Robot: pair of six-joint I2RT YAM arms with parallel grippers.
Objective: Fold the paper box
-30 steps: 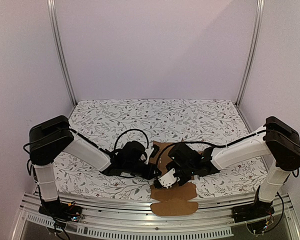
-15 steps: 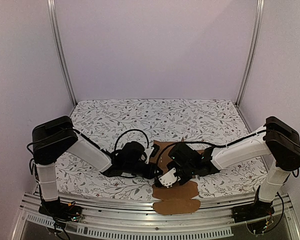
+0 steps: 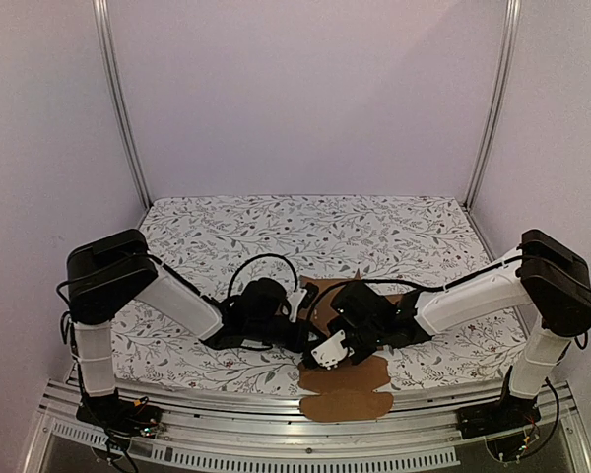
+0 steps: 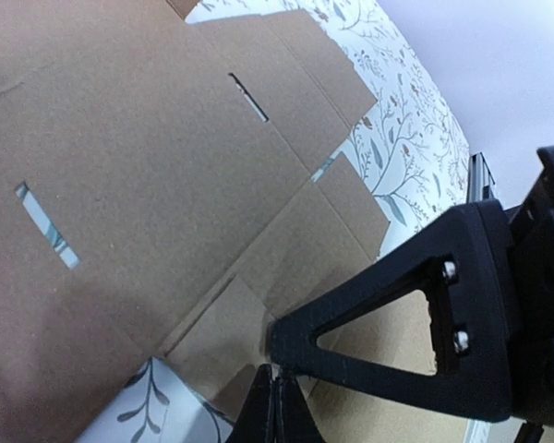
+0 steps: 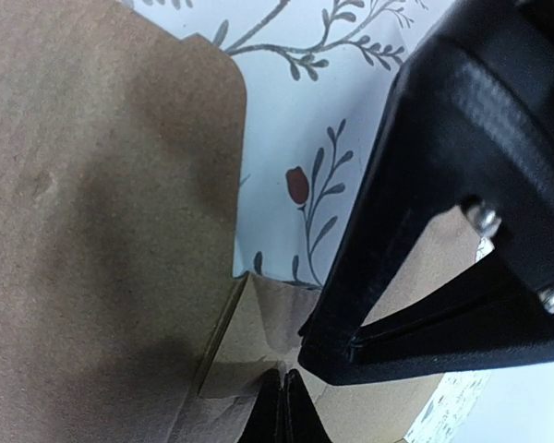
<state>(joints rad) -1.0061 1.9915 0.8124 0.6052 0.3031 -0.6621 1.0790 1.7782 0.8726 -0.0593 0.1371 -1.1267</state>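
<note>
Floral tablecloth [image 3: 276, 222] under flat paper box [image 3: 350, 399]

- The paper box [image 3: 347, 390] lies flat at the table's [image 3: 276, 232] six o'clock edge, its near flap overhanging.
- My left gripper [image 3: 301, 342] sits at the box's ten o'clock.
- My right gripper [image 3: 325, 359] is just beside it, over the box's middle.

The desk [image 3: 236, 222] was white, printed with grey leafy vines and small dark red buds. The left wrist view caught a strip of that print at its upper right. The right wrist view showed one red bud [image 5: 296, 185] on a stem. Two metal posts [image 3: 120, 108] rose at the far corners against plain pale walls [image 3: 305, 89]. A ribbed metal rail [image 3: 236, 455] ran along the near edge.
</note>
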